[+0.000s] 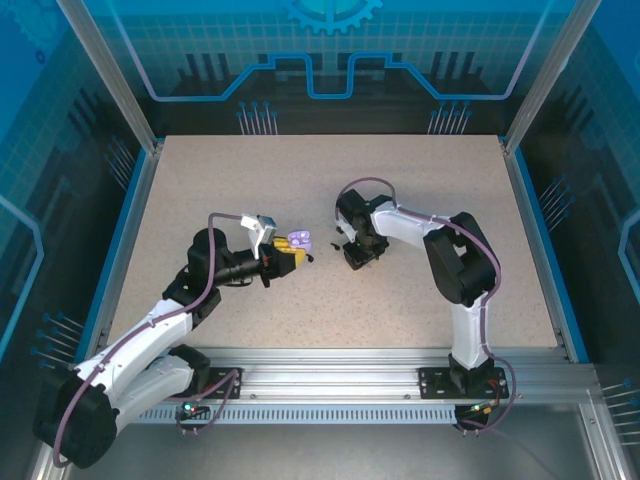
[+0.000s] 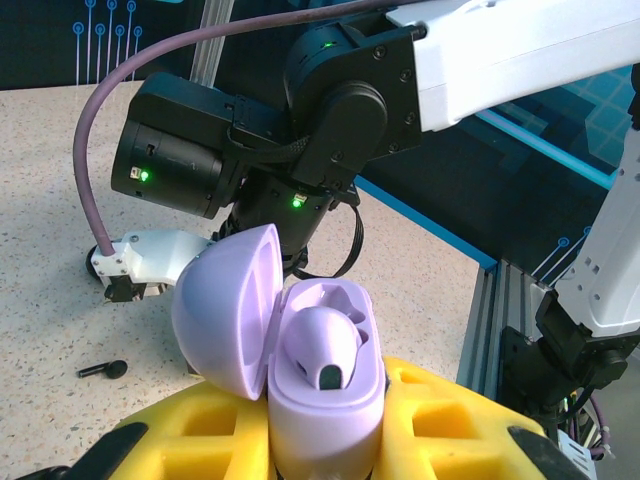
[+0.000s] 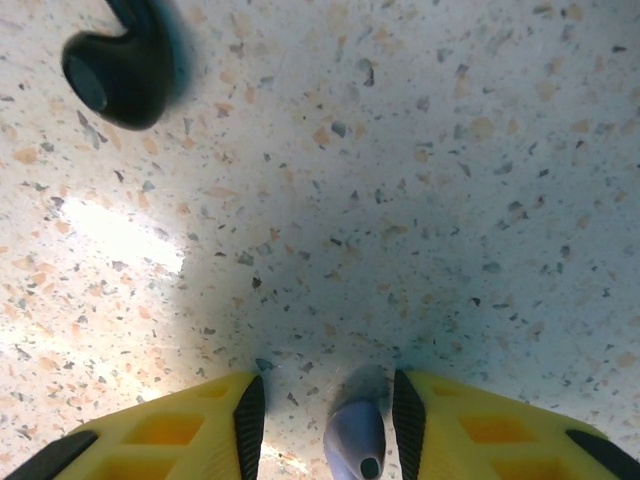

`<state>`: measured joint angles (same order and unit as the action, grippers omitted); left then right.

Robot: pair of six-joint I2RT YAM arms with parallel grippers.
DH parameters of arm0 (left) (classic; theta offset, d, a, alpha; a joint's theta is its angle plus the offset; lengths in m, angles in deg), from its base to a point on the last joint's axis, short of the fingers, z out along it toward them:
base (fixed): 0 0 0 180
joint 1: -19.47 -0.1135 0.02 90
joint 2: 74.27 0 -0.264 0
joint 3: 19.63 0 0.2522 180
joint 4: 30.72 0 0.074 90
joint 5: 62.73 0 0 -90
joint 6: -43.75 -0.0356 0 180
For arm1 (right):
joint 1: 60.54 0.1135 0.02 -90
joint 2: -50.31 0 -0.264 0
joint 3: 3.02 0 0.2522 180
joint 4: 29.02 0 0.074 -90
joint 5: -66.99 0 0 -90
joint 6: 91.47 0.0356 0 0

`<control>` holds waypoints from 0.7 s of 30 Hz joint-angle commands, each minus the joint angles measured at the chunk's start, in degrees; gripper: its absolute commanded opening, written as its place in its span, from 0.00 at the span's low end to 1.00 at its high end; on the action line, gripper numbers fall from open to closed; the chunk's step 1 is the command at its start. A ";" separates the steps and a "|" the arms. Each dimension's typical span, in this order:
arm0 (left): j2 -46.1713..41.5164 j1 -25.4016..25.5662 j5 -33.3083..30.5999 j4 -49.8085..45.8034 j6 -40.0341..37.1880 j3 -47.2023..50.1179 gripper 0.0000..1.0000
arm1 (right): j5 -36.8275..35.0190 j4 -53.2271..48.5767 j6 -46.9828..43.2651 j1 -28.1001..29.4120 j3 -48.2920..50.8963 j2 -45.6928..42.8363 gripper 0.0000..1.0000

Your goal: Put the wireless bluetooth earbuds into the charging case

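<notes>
- Slip risk: the lavender earbud (image 3: pixel 355 440) sits off-centre between the right pincer's (image 3: pixel 325 395) jaws. I cannot tell whether it is truly pinched.
- Mix-up risk: a black earbud (image 3: pixel 115 65) lies ahead of that pincer on the surface (image 3: pixel 450 200).
- The left pincer (image 1: pixel 284 257) clamps the open charging case (image 2: pixel 350 410), which holds one seated earbud (image 2: pixel 325 350) and has one empty socket.

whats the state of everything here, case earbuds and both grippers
lavender charging case: lid open, one slot empty
seated lavender earbud: in its slot in the case
loose lavender earbud: between the right gripper's fingers, grip unclear
black earbud: lying loose on the table
left gripper: shut on the case
right gripper: low over the table, partly open
</notes>
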<state>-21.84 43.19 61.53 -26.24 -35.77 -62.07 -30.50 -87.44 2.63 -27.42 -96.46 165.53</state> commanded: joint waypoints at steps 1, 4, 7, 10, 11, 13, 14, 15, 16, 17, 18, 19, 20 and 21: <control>-1.27 -0.52 -0.51 -0.31 -0.74 0.67 0.07 | -1.24 -2.46 -1.76 0.49 -0.61 2.22 0.42; -1.36 -0.54 -0.60 -0.40 -0.82 0.65 0.07 | -0.63 -3.35 -2.81 0.49 -0.82 2.26 0.42; -1.34 -0.52 -0.60 -0.54 -0.90 0.56 0.07 | -0.50 -4.24 -3.37 0.38 -1.03 2.30 0.41; -1.32 -0.52 -0.69 -0.51 -0.85 0.56 0.07 | -0.15 -4.72 -3.52 0.24 -1.20 2.12 0.40; -1.36 -0.52 -0.69 -0.57 -0.83 0.56 0.07 | -0.30 -4.81 -3.51 0.17 -1.33 2.05 0.40; -1.33 -0.52 -0.64 -0.57 -0.83 0.56 0.07 | -0.28 -5.04 -3.49 0.10 -1.40 1.79 0.40; -1.36 -0.53 -0.68 -0.52 -0.85 0.50 0.07 | -0.41 -5.30 -3.37 0.02 -1.46 1.68 0.40; -1.29 -0.57 -0.61 -0.50 -0.85 0.47 0.07 | -0.42 -5.43 -3.33 0.01 -1.61 1.55 0.40; -1.36 -0.54 -0.68 -0.49 -0.90 0.47 0.07 | -0.36 -5.59 -3.36 0.01 -1.61 1.48 0.40; -1.29 -0.57 -0.68 -0.56 -0.82 0.39 0.07 | -0.47 -5.75 -3.32 -0.07 -1.71 1.26 0.40; -1.28 -0.52 -0.69 -0.50 -0.83 0.38 0.07 | -0.52 -5.93 -3.35 -0.13 -1.74 1.17 0.40; -1.27 -0.52 -0.72 -0.46 -0.90 0.39 0.08 | -0.58 -6.09 -3.31 -0.10 -1.75 1.02 0.41; -1.26 -0.52 -0.68 -0.40 -0.83 0.39 0.07 | -0.68 -6.23 -3.28 -0.16 -1.76 0.96 0.42; -1.22 -0.52 -0.62 -0.38 -0.82 0.39 0.08 | -0.74 -6.30 -3.30 -0.18 -1.70 0.73 0.42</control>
<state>-22.32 43.19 61.51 -26.28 -35.85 -62.07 -30.56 -90.11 0.12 -27.48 -97.34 165.86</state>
